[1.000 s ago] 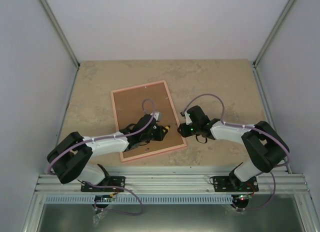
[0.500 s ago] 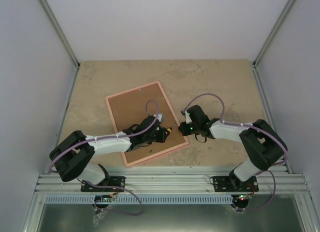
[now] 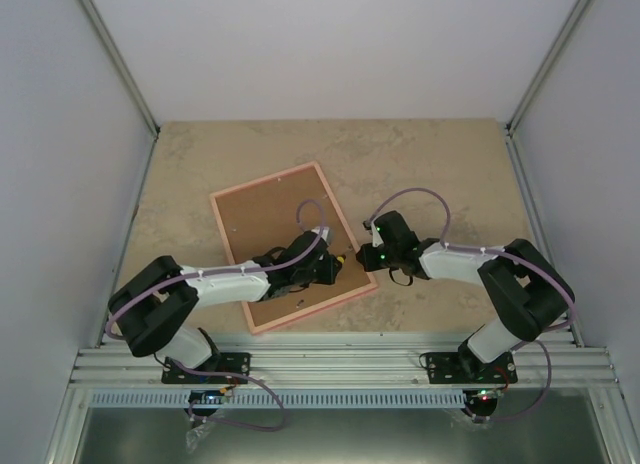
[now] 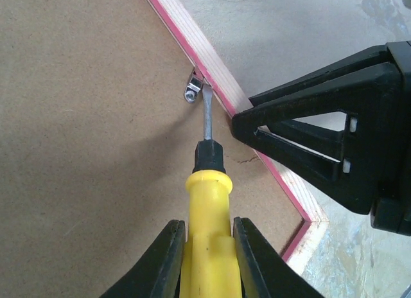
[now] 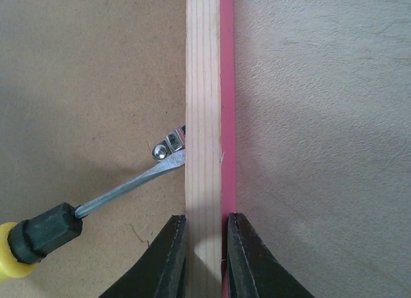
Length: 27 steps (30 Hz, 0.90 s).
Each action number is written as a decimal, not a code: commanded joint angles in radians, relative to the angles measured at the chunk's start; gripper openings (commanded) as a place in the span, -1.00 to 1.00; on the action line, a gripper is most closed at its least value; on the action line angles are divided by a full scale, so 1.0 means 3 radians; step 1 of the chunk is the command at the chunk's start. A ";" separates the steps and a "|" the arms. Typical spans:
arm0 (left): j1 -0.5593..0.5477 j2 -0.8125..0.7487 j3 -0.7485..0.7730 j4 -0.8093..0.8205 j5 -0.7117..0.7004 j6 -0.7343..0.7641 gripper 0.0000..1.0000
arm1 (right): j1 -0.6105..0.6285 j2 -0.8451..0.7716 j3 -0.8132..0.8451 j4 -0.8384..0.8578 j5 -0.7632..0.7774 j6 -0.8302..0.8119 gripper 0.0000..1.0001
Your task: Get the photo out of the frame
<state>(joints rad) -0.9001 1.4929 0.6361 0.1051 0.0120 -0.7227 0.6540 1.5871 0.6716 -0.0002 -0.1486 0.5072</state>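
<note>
The pink frame (image 3: pixel 330 209) lies face down on the table, its brown backing board (image 3: pixel 265 219) up. The photo is hidden under the board. My left gripper (image 3: pixel 330 266) is shut on a yellow-handled screwdriver (image 4: pixel 207 208). The screwdriver's blade tip touches a small metal tab (image 4: pixel 192 90) at the frame's right rail. My right gripper (image 3: pixel 363 256) is shut on that rail (image 5: pixel 209 118), one finger on the board side and one on the pink outer side, just below the tab (image 5: pixel 166 146). The right gripper shows in the left wrist view (image 4: pixel 334 131).
The beige table (image 3: pixel 430 164) is walled in by grey panels on three sides. A metal rail (image 3: pixel 340 364) with the arm bases runs along the near edge. The frame lies tilted, left of centre.
Over the last second the frame turned counterclockwise. In the last half second the left arm reached a little further right with the screwdriver. The right gripper stayed on the rail.
</note>
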 commanded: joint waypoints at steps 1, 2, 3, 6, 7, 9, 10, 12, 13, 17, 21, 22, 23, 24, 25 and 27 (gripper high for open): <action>-0.0011 0.0060 0.0067 -0.0111 -0.0244 -0.0112 -1.00 | 0.0043 0.0058 -0.0102 0.0066 -0.0074 0.0110 -0.99; -0.0011 0.0060 0.0062 -0.0115 -0.0286 -0.0128 -1.00 | 0.0040 0.0054 -0.0110 0.0092 -0.0076 0.0116 -0.99; -0.0011 0.0056 0.0063 -0.0122 -0.0312 -0.0145 -1.00 | 0.0039 0.0050 -0.0115 0.0097 -0.0073 0.0117 -0.99; -0.0011 0.0041 0.0052 -0.0137 -0.0404 -0.0216 -1.00 | 0.0039 0.0043 -0.0136 0.0125 -0.0048 0.0136 -0.99; -0.0011 0.0035 0.0037 -0.0129 -0.0427 -0.0239 -1.00 | 0.0039 0.0038 -0.0145 0.0131 -0.0037 0.0143 -0.99; -0.0011 0.0013 -0.0004 -0.0098 -0.0464 -0.0303 -1.00 | 0.0039 0.0041 -0.0155 0.0143 -0.0020 0.0163 -0.99; -0.0011 0.0006 -0.0028 -0.0069 -0.0484 -0.0326 -1.00 | 0.0039 0.0040 -0.0157 0.0141 -0.0012 0.0173 -0.99; -0.0011 -0.0009 -0.0058 -0.0035 -0.0503 -0.0350 -1.00 | 0.0039 0.0041 -0.0162 0.0139 -0.0009 0.0202 -0.99; -0.0011 -0.0014 -0.0059 -0.0033 -0.0511 -0.0358 -1.00 | 0.0042 0.0035 -0.0170 0.0147 -0.0003 0.0217 -0.99; -0.0011 -0.0052 -0.0099 0.0018 -0.0569 -0.0426 -1.00 | 0.0039 -0.0002 -0.0235 0.0219 0.0008 0.0296 -0.99; -0.0011 -0.0098 -0.0149 0.0100 -0.0615 -0.0520 -1.00 | 0.0040 -0.0043 -0.0270 0.0255 0.0010 0.0329 -0.99; -0.0008 -0.0108 -0.0170 0.0130 -0.0631 -0.0548 -1.00 | 0.0039 -0.0052 -0.0274 0.0259 0.0013 0.0333 -0.99; -0.0011 -0.0120 -0.0191 0.0169 -0.0646 -0.0578 -1.00 | 0.0042 -0.0056 -0.0279 0.0260 0.0011 0.0338 -0.99; -0.0011 -0.0122 -0.0212 0.0208 -0.0663 -0.0620 -1.00 | 0.0039 -0.0063 -0.0285 0.0268 0.0013 0.0337 -0.99; -0.0011 -0.0117 -0.0219 0.0238 -0.0675 -0.0646 -1.00 | 0.0039 -0.0063 -0.0294 0.0278 0.0008 0.0343 -0.99; -0.0011 -0.0094 -0.0222 0.0299 -0.0679 -0.0689 -1.00 | 0.0039 -0.0050 -0.0302 0.0300 -0.0011 0.0349 -0.99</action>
<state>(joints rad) -0.9043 1.4746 0.5873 0.1551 -0.1543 -0.8772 0.6598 1.5753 0.6098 0.1120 -0.1421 0.5697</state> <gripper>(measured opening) 0.205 0.156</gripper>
